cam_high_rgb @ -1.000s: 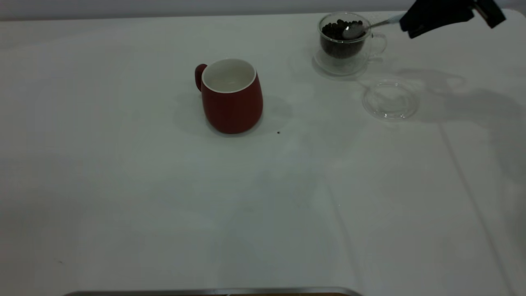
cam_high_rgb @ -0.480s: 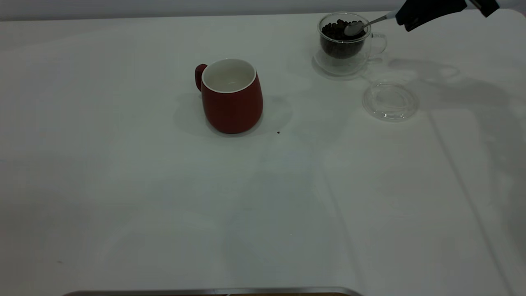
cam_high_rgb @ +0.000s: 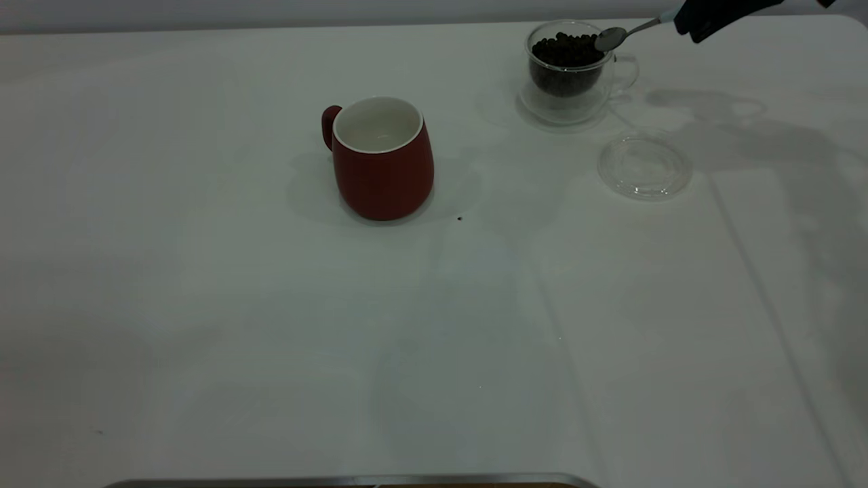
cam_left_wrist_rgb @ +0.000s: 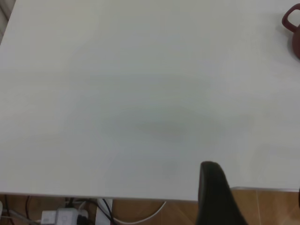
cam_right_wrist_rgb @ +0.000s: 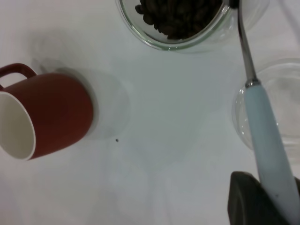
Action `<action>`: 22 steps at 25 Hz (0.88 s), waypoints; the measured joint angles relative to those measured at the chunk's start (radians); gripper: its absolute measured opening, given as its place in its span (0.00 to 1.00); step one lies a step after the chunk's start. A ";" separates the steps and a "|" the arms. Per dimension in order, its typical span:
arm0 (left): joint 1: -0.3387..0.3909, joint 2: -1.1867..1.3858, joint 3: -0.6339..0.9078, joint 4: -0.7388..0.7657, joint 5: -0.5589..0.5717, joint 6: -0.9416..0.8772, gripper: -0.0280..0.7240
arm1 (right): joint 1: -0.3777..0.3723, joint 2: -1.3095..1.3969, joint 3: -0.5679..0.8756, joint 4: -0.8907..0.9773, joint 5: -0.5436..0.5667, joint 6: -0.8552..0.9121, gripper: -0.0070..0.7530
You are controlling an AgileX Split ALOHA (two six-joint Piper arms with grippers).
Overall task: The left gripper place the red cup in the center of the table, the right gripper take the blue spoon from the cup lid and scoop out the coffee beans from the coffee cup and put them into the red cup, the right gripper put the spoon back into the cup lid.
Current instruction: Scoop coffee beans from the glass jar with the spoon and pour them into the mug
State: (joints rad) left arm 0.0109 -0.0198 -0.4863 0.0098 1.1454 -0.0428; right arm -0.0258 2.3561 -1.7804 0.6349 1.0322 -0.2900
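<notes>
Right gripper [cam_high_rgb: 705, 17], far right, clamps the blue spoon [cam_high_rgb: 627, 32] handle; bowl at the coffee cup [cam_high_rgb: 568, 68] rim, apparently w/o beans. Red cup [cam_high_rgb: 383, 159] mid-table, cup lid [cam_high_rgb: 644, 166] right of it.

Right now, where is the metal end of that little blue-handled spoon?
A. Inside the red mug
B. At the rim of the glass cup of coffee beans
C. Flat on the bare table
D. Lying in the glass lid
B: the blue spoon's bowl sits at the coffee cup's rim, above the coffee beans, its handle held by the right pincer; the cup lid and the red cup hold nothing.
</notes>
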 joint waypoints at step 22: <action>0.000 0.000 0.000 0.000 0.000 -0.002 0.68 | 0.027 0.053 -0.010 0.041 0.014 -0.002 0.13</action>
State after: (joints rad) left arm 0.0109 -0.0198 -0.4863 0.0098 1.1454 -0.0446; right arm 0.0011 2.4086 -1.7903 0.6760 1.0463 -0.2916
